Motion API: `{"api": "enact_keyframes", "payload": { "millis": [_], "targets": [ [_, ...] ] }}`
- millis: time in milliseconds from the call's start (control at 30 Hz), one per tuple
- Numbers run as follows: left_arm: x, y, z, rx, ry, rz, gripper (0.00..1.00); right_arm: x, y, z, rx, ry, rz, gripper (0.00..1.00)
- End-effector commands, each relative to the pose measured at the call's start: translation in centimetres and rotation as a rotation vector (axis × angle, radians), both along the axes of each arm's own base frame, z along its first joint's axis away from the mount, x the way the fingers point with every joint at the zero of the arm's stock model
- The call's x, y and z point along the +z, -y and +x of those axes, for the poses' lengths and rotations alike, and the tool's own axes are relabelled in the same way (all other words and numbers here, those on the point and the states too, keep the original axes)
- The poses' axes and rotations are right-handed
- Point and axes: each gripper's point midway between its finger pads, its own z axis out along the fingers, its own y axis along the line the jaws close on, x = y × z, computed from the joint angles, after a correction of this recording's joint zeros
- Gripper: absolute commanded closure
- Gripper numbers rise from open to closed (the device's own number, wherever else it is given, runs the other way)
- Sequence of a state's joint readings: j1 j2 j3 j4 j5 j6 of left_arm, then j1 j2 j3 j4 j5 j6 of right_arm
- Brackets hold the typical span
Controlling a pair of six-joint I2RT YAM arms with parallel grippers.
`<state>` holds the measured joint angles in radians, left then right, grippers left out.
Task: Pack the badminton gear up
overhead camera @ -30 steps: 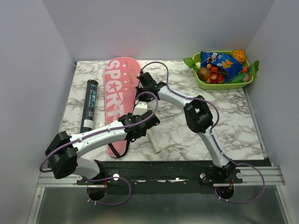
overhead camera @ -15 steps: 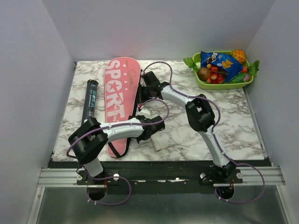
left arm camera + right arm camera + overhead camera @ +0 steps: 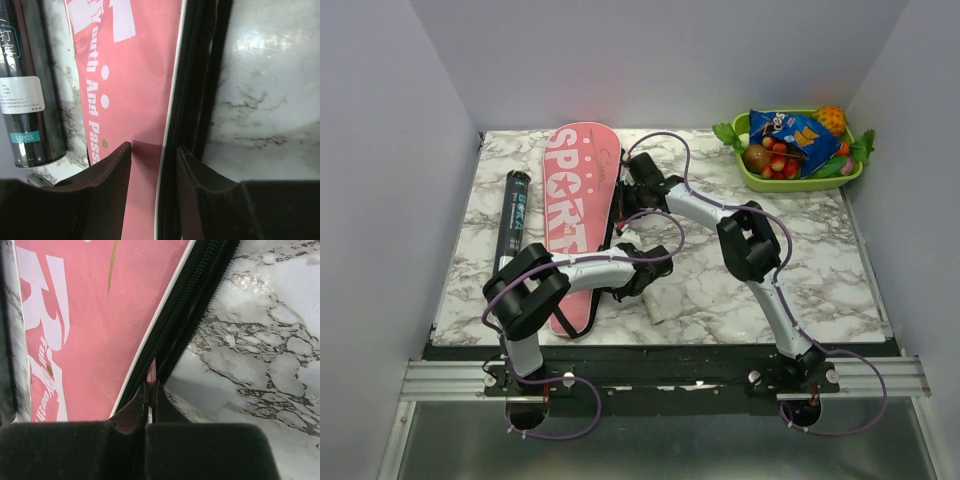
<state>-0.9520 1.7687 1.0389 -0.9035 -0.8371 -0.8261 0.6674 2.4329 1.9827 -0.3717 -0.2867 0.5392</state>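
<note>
Left gripper, jaws apart astride edge of long pink fabric racket bag; right gripper, jaws together on bag's thin pink zip tab

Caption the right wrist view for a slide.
Right gripper pinched shut on the zipper edge of the pink racket bag.

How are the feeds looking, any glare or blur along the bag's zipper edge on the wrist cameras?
Left wrist: bright glare washes the marble table upper right; zipper in shadow, softly blurred. Right wrist: zipper teeth crisp, right gripper's fingers a dark blur. Top external: even light, soft shadows, racket bag clear.
</note>
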Motion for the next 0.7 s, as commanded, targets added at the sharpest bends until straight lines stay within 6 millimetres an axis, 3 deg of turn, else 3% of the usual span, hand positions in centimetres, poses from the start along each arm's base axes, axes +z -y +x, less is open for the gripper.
{"api": "enact_keyframes", "payload": {
  "millis": [0, 67, 100, 167, 333, 667],
  "targets": [
    [-0.1, -1.2, 1.3, 0.052, -0.007, 0.011, 0.60, 1.6, -0.1, -0.3, 0.005, -0.001, 0.038, 0.99],
    [-0.6, -1.4, 1.3, 0.057, -0.035, -0.002, 0.71, 1.6, -0.1, -0.3, 0.008, -0.001, 0.039, 0.99],
    [-0.7, -1.6, 1.4, 0.061, -0.043, -0.007, 0.87, 1.7, -0.1, -0.3, 0.010, 0.000, 0.042, 0.99],
    [-1.0, -1.8, 1.6, 0.064, -0.058, -0.026, 1.00, 1.4, 0.0, -0.5, 0.011, -0.003, 0.038, 0.99],
    [-0.6, -0.6, 1.7, 0.018, -0.063, -0.144, 1.00, 1.9, 0.2, -0.6, 0.010, -0.003, 0.046, 0.99],
    [3.8, 9.5, 1.3, -0.178, -0.069, -0.747, 1.00, 4.4, 0.1, -1.6, 0.037, -0.054, 0.134, 0.99]
  ]
}}
